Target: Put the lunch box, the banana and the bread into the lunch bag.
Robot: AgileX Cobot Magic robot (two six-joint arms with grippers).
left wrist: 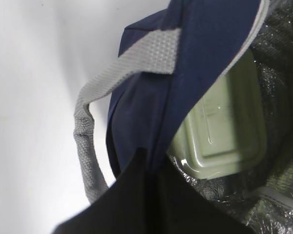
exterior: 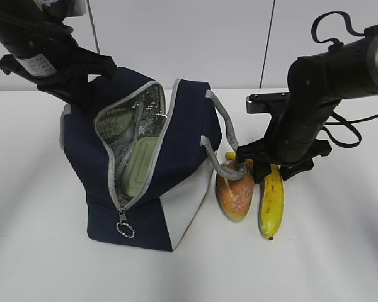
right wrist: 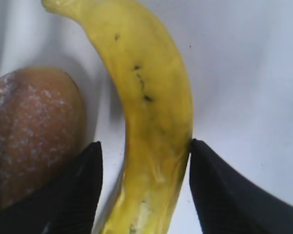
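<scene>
Navy-blue fabric is what fills most of the scene: the lunch bag (exterior: 151,163) is stood on the white bench (exterior: 44,264) with its grey zipper band pulled apart, so the silver foil lining (exterior: 123,126) is exposed. Inside, the lunch box (exterior: 138,165) with its sage-green lid can be seen already tucked in, leaned on its side.

The left gripper (left wrist: 149,195) is found at the bag's far left edge, jaws pinched tight on a fold of the navy fabric next to a grey webbing handle (left wrist: 88,141).

Just right of the bag, the bread (exterior: 235,187) and the banana (exterior: 271,202) are laid side by side on the bench, barely apart. The right gripper (right wrist: 144,187) is lowered over the banana, jaws set fairly wide on either side of it; one jaw is seen touching its right edge, the other is slotted between banana and bread.
</scene>
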